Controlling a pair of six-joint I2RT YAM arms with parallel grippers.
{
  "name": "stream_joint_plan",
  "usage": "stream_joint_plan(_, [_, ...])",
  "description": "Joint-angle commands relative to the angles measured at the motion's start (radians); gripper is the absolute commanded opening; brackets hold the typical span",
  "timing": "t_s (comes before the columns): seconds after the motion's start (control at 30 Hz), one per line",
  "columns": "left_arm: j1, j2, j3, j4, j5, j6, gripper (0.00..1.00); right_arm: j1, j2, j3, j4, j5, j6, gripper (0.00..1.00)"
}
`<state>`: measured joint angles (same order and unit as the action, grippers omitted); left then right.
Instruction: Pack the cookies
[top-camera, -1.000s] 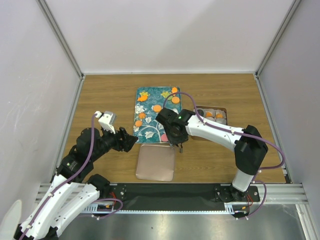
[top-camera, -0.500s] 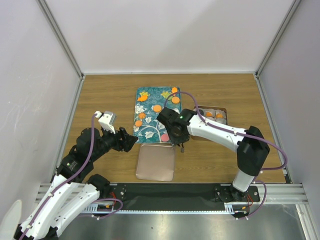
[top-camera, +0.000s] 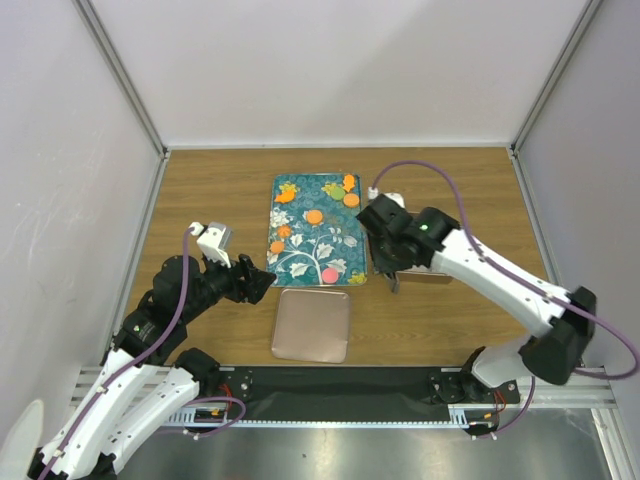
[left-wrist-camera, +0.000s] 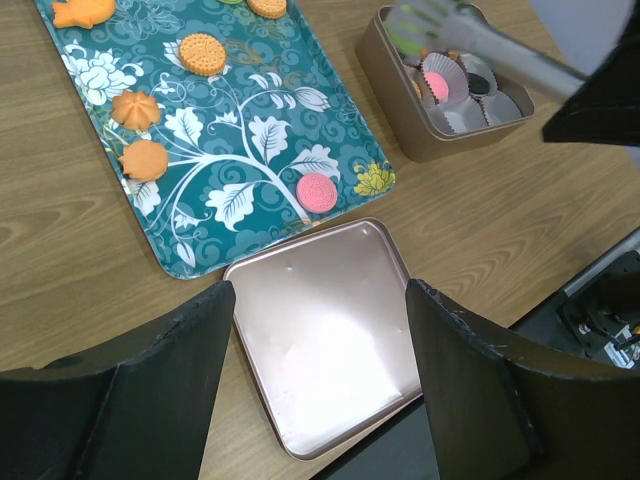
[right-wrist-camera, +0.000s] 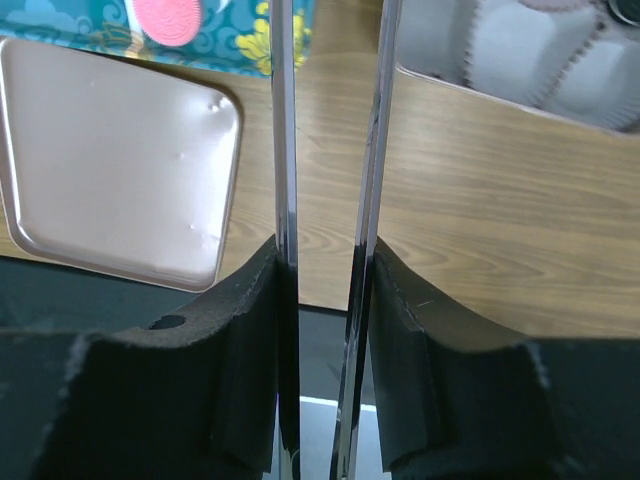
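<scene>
From above we see orange cookies and one pink cookie lying on the teal tray, while the right arm hides most of the tin, which the left wrist view shows just beside the tray, lined with paper cups. The left gripper holds its fingers wide apart and empty, framing the lid on the surface; the right gripper shows thin blades a narrow gap apart, tips cut off, so we cannot tell whether they clamp anything

Matt cookies, glossy metal lid, wood-grain table.
</scene>
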<state>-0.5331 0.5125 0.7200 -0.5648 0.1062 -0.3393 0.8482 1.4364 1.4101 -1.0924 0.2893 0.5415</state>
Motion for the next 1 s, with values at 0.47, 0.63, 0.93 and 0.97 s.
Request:
stream_joint_plan(0.47, [-0.007, 0.012, 0.004, 0.013, -0.005, 0.000, 0.75, -0.070, -0.255, -0.244, -0.086, -0.029, 0.066, 0.33])
stream_joint_plan(0.63, [-0.007, 0.014, 0.002, 0.014, -0.005, 0.000, 0.75, -0.069, -0.248, -0.278, -0.057, -0.039, 0.064, 0.34])
stream_joint_plan(0.93, [-0.008, 0.015, 0.004, 0.014, -0.008, 0.000, 0.75, -0.070, -0.215, -0.310, -0.003, -0.062, 0.052, 0.34])
stream_joint_plan(0.97, [-0.008, 0.015, 0.004, 0.014, -0.008, 0.000, 0.75, -0.070, -0.214, -0.315, 0.002, -0.064, 0.052, 0.34])
